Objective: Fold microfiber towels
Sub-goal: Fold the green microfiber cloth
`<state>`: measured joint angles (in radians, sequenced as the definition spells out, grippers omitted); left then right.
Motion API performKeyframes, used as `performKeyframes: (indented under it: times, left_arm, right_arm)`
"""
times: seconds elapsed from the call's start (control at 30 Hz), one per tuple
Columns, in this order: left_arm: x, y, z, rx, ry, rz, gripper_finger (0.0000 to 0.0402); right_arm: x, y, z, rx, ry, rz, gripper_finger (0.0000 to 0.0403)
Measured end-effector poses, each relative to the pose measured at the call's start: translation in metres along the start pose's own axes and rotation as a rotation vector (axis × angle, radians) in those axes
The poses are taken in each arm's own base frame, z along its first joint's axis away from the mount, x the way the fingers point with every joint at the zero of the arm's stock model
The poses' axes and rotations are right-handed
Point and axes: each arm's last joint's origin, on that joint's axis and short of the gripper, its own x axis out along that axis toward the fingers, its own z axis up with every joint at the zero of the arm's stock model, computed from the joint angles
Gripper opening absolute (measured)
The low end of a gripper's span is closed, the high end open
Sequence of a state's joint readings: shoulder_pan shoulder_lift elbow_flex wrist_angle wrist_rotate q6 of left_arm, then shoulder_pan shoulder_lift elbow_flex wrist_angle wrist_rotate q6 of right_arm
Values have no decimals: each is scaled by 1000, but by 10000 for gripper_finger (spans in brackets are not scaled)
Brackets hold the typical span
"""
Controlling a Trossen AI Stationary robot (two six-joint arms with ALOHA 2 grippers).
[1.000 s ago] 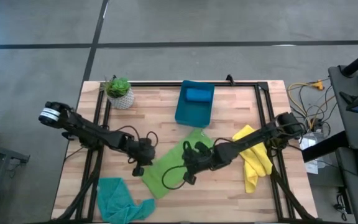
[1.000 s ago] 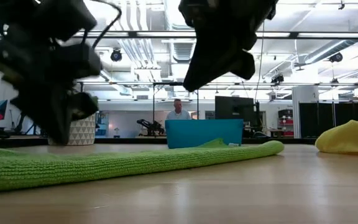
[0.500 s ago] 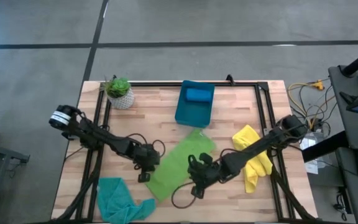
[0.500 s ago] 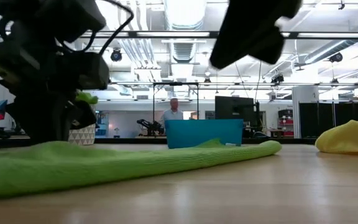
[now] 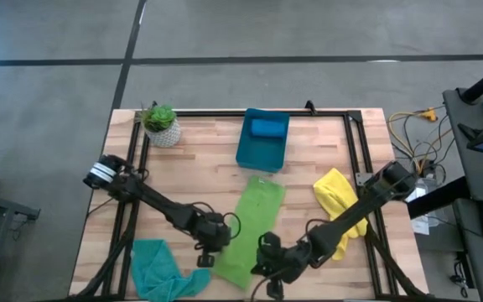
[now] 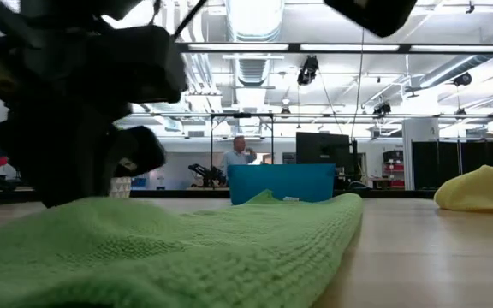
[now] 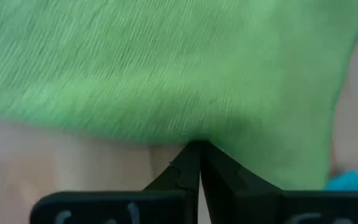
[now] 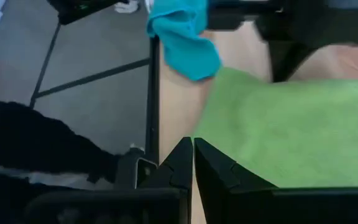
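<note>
The lime green towel (image 5: 252,226) lay stretched out in a long strip down the middle of the surface (image 5: 199,159), one end near the teal-blue bin (image 5: 262,139), the other at the front edge. And there was the left pincer (image 5: 210,251), down at the strip's near left corner, fingers pressed tight together with the green edge pinched between them in the left wrist view. The right pincer (image 5: 268,262) sat at the near right corner, fingers together too, the tips raised clear above the cloth, holding nothing. The teal towel (image 5: 164,268) lay crumpled at the front left, the yellow towel (image 5: 340,208) bunched on the right under the right arm, and the blue towel (image 5: 267,127) rested in the bin.
</note>
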<state>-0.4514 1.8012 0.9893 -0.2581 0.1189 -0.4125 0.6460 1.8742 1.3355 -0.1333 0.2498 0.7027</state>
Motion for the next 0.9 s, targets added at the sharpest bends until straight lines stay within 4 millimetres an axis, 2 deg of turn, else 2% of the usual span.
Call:
performKeyframes:
  times: [0.23, 0.4, 0.57, 0.7, 0.9]
  left_arm:
    - [-18, 7, -21, -3, 35, 37, 0]
    - [-28, 12, -38, -46, 49, 44, 0]
    - [-36, 14, -61, -57, 58, 41, 0]
    - [-43, 16, -74, -50, 66, 36, 0]
    - [-46, 19, -85, -46, 48, 24, 0]
  right_arm:
    - [26, 1, -11, -128, 52, -13, 57]
    - [54, 14, -12, -279, 97, 4, 100]
    - [73, 20, -14, -432, 239, -74, 155]
    - [83, 20, -17, -480, 379, -155, 195]
    - [104, 27, -18, -673, 430, -140, 220]
